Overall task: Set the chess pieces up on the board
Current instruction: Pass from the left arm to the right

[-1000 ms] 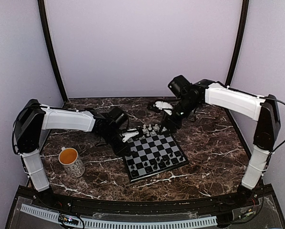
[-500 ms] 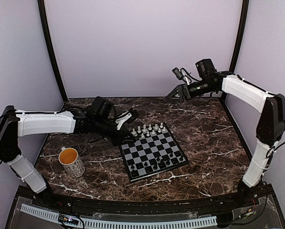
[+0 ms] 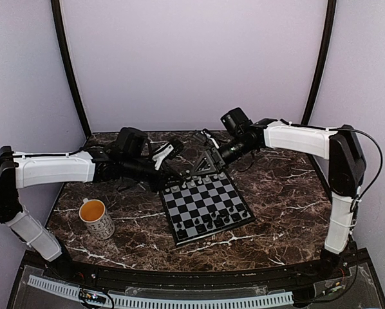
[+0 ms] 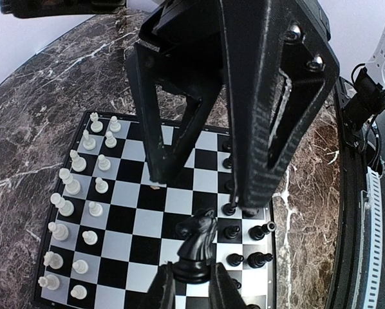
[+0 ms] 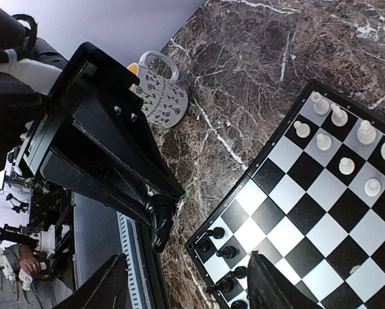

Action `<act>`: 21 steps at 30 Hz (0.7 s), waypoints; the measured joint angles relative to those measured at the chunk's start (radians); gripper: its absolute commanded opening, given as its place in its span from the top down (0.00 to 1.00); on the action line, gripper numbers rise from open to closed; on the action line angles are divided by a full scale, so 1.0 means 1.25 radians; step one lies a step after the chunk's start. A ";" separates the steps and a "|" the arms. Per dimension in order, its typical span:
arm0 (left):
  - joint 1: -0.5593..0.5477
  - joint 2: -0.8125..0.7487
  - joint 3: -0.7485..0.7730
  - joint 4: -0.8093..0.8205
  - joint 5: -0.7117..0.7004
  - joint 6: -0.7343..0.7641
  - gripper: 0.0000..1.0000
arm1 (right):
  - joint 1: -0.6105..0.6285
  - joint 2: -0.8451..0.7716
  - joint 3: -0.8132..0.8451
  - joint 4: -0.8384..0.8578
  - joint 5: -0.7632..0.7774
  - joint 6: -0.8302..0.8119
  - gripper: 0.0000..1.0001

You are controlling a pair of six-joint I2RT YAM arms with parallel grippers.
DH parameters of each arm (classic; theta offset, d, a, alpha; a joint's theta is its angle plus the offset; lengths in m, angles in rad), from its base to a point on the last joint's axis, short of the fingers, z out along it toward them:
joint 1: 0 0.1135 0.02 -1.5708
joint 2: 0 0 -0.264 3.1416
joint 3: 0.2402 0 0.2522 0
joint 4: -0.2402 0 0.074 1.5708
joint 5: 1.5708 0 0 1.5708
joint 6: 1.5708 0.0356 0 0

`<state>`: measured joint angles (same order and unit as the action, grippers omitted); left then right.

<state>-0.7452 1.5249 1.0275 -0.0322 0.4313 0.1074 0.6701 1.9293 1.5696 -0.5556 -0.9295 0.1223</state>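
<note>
The board lies mid-table, with white chess pieces in rows along its far edge and black ones along its near edge. My left gripper hovers over the far-left corner, shut on a black knight by its base; the left gripper grips it tilted, head downward. My right gripper faces it with jaws open and empty, its fingers straddling the space just ahead of the knight. In the right wrist view the knight hangs from the left fingers, in front of my right gripper.
A patterned mug with an orange inside stands on the marble at the left, also visible as the mug in the right wrist view. White pieces fill the board's left side and black pieces its right in the left wrist view.
The right arm swung back from the rear right and came in over the board's far edge, facing the left gripper. The left gripper rose with the knight.
</note>
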 measured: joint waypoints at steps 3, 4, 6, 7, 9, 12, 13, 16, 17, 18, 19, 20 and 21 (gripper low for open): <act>0.000 0.000 0.000 0.001 -0.005 0.000 0.83 | 0.010 0.015 0.015 0.009 -0.016 0.016 0.44; 0.000 -0.001 0.000 0.001 -0.007 0.000 0.83 | 0.013 0.018 0.018 0.012 -0.022 0.022 0.45; 0.000 -0.002 0.000 0.001 -0.009 0.000 0.83 | 0.017 0.020 0.019 0.022 -0.036 0.031 0.48; 0.000 -0.002 0.000 0.001 -0.010 0.000 0.83 | 0.019 0.021 0.019 0.027 -0.043 0.036 0.49; 0.000 -0.003 0.000 0.001 -0.012 0.000 0.83 | 0.022 0.024 0.019 0.035 -0.056 0.045 0.52; 0.000 -0.003 0.000 0.001 -0.016 0.000 0.83 | 0.026 0.031 0.019 0.045 -0.071 0.055 0.58; 0.000 -0.003 0.000 0.001 -0.016 0.000 0.83 | 0.027 0.034 0.019 0.048 -0.077 0.061 0.60; 0.000 -0.003 0.000 0.001 -0.017 0.000 0.83 | 0.028 0.042 0.019 0.054 -0.086 0.066 0.67; 0.000 -0.003 0.000 0.001 -0.016 0.000 0.83 | 0.029 0.044 0.019 0.056 -0.088 0.067 0.70; 0.000 -0.003 0.000 0.001 -0.016 0.000 0.83 | 0.029 0.046 0.019 0.060 -0.091 0.076 0.73; 0.000 -0.003 0.000 0.001 -0.016 0.000 0.83 | 0.029 0.047 0.019 0.063 -0.092 0.075 0.75; 0.000 -0.003 0.000 0.001 -0.016 0.000 0.83 | 0.029 0.049 0.020 0.067 -0.095 0.080 0.78; 0.000 -0.003 0.000 0.001 -0.016 0.000 0.83 | 0.029 0.050 0.021 0.070 -0.098 0.083 0.79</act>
<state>-0.7456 1.5211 1.0275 -0.0315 0.4110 0.1078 0.7063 1.9923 1.5955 -0.4683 -1.0515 0.2260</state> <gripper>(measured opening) 0.176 0.259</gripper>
